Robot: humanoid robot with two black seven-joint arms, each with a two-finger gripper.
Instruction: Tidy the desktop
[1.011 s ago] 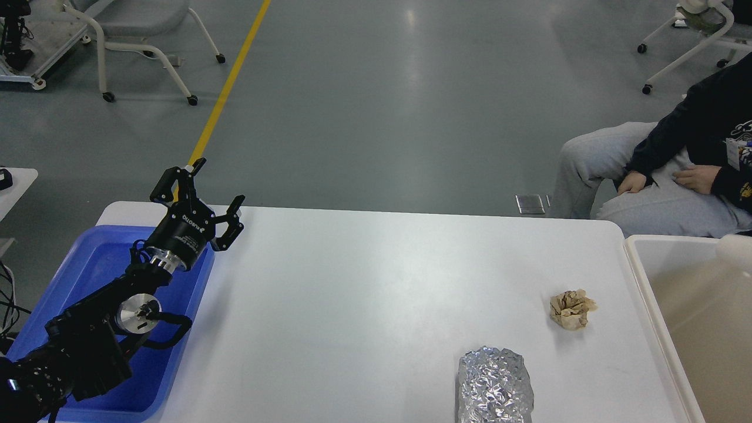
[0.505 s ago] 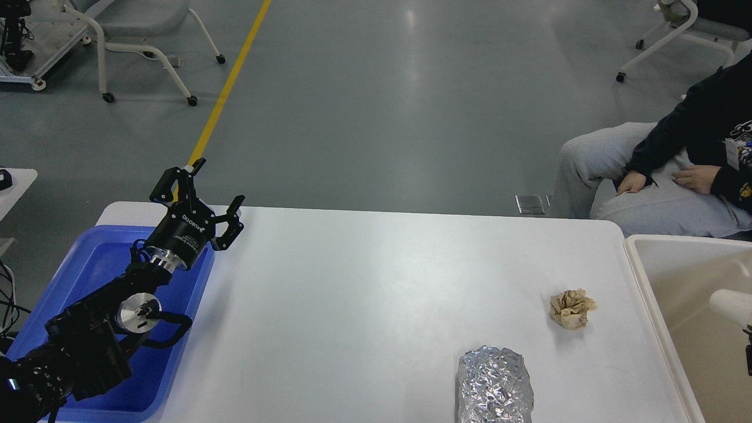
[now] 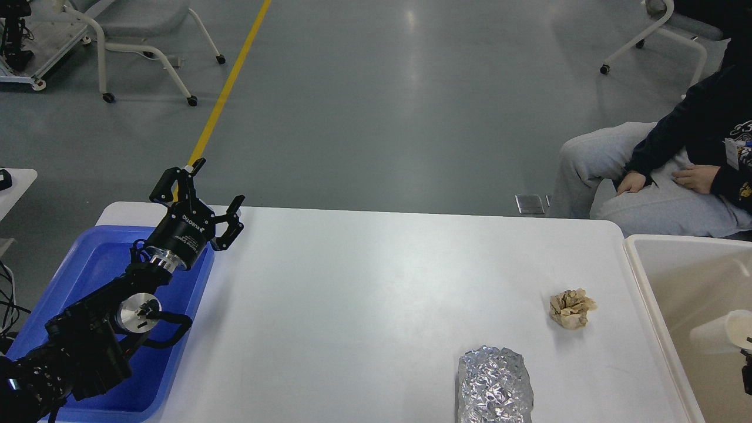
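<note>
The large smooth white rectangular desktop (image 3: 364,294) with rounded corners fills the middle of the head view. Two items are seen resting on it, both toward its right side: a crumpled ball of brown paper (image 3: 570,309) and, nearer the front edge, a crinkled silver aluminium-foil bundle (image 3: 494,384), partly cut off by the bottom of the view. The two items lie near each other but apart.

A blue plastic tray (image 3: 103,264) is placed at the left end of the desktop, and a beige plastic bin (image 3: 675,282) at the right end. A white cup-like object (image 3: 719,332) is visible inside the bin at the right edge of the view; the right gripper is at it.

The left gripper (image 3: 200,189) is held raised above the far right corner of the blue tray, with its two fingers spread wide. Nothing is held between them. The right gripper cannot be made out; only a small dark part appears at the right edge, so its state cannot be told.

The step in hand is judged to involve the right gripper and the white cup-like object in the bin, though just what the gripper is doing with it cannot be told; the left arm is unloaded and two items are yet to be cleared. For the next move, one remaining item is to be approached from above with the fingers open. The paper ball lies closest to the bin and would likely be served better by the right arm. A light closing force is advised, as both items are expected to deform easily.
</note>
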